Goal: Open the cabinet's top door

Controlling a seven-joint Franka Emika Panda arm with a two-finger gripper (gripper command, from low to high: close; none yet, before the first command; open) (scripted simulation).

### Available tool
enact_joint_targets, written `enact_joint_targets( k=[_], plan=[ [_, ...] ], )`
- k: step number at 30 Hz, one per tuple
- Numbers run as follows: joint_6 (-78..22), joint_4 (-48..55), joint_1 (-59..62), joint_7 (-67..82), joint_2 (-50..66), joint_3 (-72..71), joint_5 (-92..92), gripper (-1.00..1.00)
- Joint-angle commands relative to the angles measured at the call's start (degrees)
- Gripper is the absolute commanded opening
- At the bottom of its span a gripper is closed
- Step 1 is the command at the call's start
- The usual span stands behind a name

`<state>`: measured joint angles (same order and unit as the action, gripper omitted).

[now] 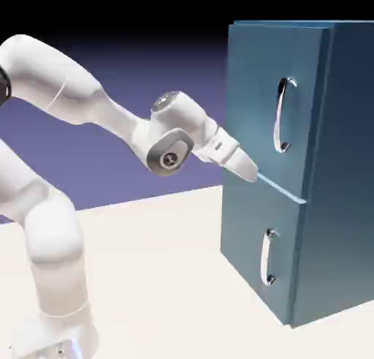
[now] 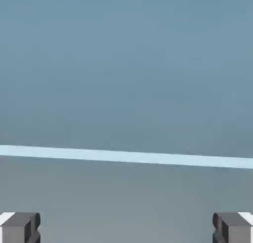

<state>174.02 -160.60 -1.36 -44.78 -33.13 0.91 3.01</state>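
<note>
One cabinet (image 1: pixel 321 189) stands at the right end of the pale bench (image 1: pixel 161 277), its front split into two stacked doors, the top door (image 1: pixel 274 101) and a lower door (image 1: pixel 263 255), both flush and shut, each with one curved silver handle: the long handle (image 1: pixel 283 115) above, a shorter handle (image 1: pixel 267 257) below. One white arm (image 1: pixel 66 167) rises from the lower left and reaches right with its wrist sloping down, the claw (image 1: pixel 252 175) at the seam between the two doors, well left of and below the long handle. In the hand view the two grey fingertips (image 2: pixel 20 228) sit far apart at the bottom corners (claw wide, holding nothing), teal panel filling the frame with a pale seam line (image 2: pixel 126 157) across it.
</note>
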Motion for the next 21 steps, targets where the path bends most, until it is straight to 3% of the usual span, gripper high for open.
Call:
enact_joint_targets(
  k=[1, 21],
  plan=[
    [0.0, 0.3, -0.6, -1.9, -0.4, 0.8, 2.5, 0.0],
    [0.3, 7.0, -11.7, -40.4, -8.2, 15.8, 52.3, 0.0]
  ],
)
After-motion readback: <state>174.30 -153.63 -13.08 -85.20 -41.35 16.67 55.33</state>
